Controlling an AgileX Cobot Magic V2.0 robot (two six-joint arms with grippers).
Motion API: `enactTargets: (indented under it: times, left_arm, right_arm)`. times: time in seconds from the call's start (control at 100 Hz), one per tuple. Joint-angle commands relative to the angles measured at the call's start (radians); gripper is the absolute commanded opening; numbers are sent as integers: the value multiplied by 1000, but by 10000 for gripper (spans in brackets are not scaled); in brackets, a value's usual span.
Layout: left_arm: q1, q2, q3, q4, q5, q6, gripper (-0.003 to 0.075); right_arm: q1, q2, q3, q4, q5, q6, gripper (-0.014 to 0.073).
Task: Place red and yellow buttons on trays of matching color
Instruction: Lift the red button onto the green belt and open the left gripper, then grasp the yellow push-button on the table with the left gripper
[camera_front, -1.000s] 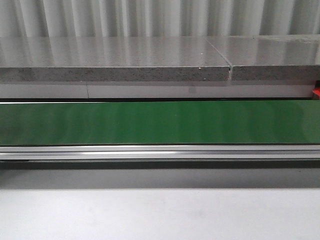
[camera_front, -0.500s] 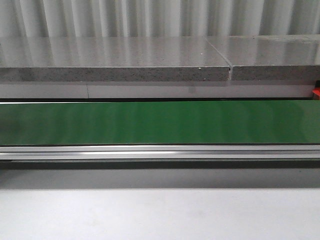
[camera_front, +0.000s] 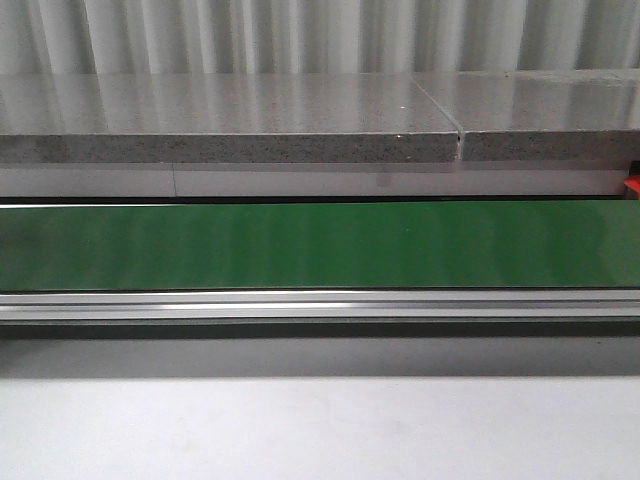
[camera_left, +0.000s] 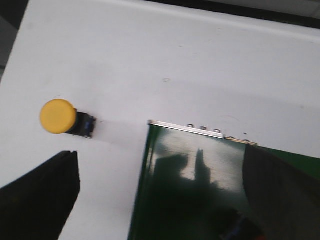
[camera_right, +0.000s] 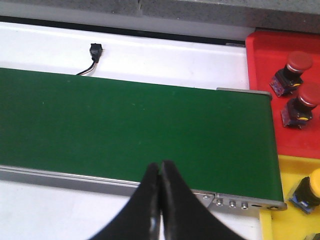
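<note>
A yellow button (camera_left: 58, 116) lies on its side on the white table, beside the end of the green belt (camera_left: 200, 170). My left gripper (camera_left: 160, 155) hangs open above the belt end, and the button sits outside its fingers (camera_left: 45, 195). A dark bluish shape (camera_left: 235, 231) low between the fingers is too blurred to name. My right gripper (camera_right: 161, 167) is shut and empty over the belt's near rail. Beyond the belt's end, a red tray (camera_right: 265, 105) holds two red buttons (camera_right: 299, 61) (camera_right: 307, 97). A yellow tray (camera_right: 287, 172) holds a yellow button (camera_right: 312, 186).
The green conveyor belt (camera_front: 320, 245) runs across the front view, with a grey stone ledge (camera_front: 230, 148) behind it and a sliver of the red tray (camera_front: 632, 186) at the far right. A black cable plug (camera_right: 95, 50) lies behind the belt.
</note>
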Motion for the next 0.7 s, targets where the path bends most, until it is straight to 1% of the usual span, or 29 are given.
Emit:
enactTargets:
  times: [0.0, 0.14, 0.28, 0.51, 0.69]
  left_arm:
    - [56, -7, -33, 19, -49, -36, 639]
    - [153, 61, -33, -4, -69, -48, 639]
    - [215, 140, -34, -26, -97, -48, 639]
    - [278, 255, -37, -32, -163, -49, 639]
    - [291, 325, -52, -62, -202, -49, 639]
  right_arm:
    - [1, -3, -25, 4, -62, -8, -92]
    - [1, -3, -25, 4, -62, -8, -92]
    - [1, -3, -25, 4, -63, -8, -92]
    - [1, -3, -25, 4, -62, -8, -92]
    - [1, -3, -25, 4, -62, -8, -92]
